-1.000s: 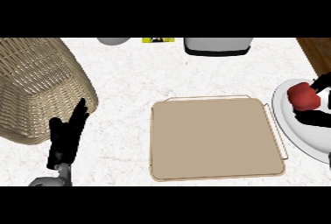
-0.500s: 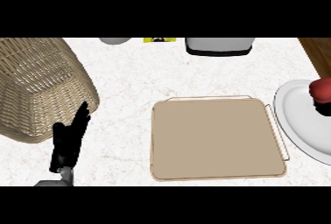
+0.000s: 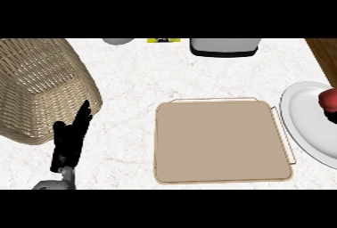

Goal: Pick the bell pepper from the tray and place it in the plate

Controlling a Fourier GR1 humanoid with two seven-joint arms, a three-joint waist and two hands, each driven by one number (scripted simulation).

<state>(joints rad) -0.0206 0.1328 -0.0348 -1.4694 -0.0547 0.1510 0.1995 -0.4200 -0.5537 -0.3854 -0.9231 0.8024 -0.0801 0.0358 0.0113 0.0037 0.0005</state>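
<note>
Seen at the right edge, cut off by the frame: a red bell pepper [image 3: 328, 100], glossy and rounded, over the upper part of a white plate [image 3: 302, 127], itself only partly in view. Just left of the plate, lying flat: a tan tray [image 3: 220, 142] with rounded corners and thin wire handles.

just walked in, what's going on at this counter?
Pepper-to-plate job, late stage. The red bell pepper is at the white plate on the right edge, not on the tan tray mid-counter; I cannot tell if it is fully set down. The left hand rests open, fingers up, beside the wicker basket. The right hand is mostly out of view, its black fingers just showing under the pepper.
</note>
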